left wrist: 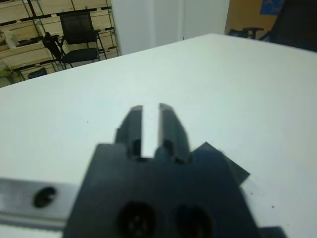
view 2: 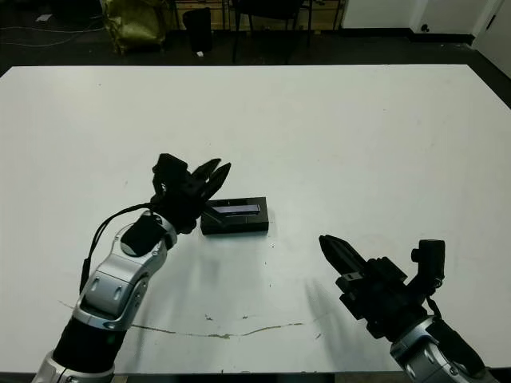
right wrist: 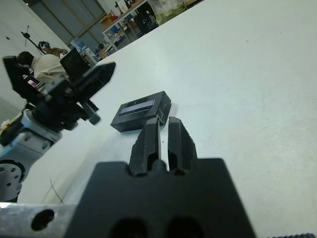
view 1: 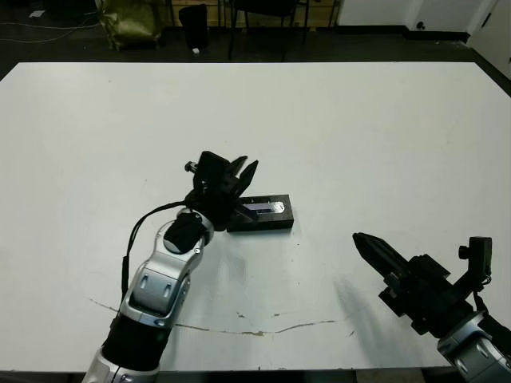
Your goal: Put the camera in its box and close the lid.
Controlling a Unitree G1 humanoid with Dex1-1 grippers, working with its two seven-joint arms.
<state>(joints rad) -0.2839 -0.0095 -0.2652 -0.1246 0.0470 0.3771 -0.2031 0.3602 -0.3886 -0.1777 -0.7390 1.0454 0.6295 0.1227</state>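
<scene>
Right gripper (view 1: 369, 246) fingers nearly together, empty, left gripper (view 1: 244, 173) fingers narrowly apart beside lidded box (view 1: 263, 214), no legible writing.

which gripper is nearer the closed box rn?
The left gripper. It hangs just beside the box's left end, empty, while the right gripper sits well off to the box's right, with bare table between them.
</scene>
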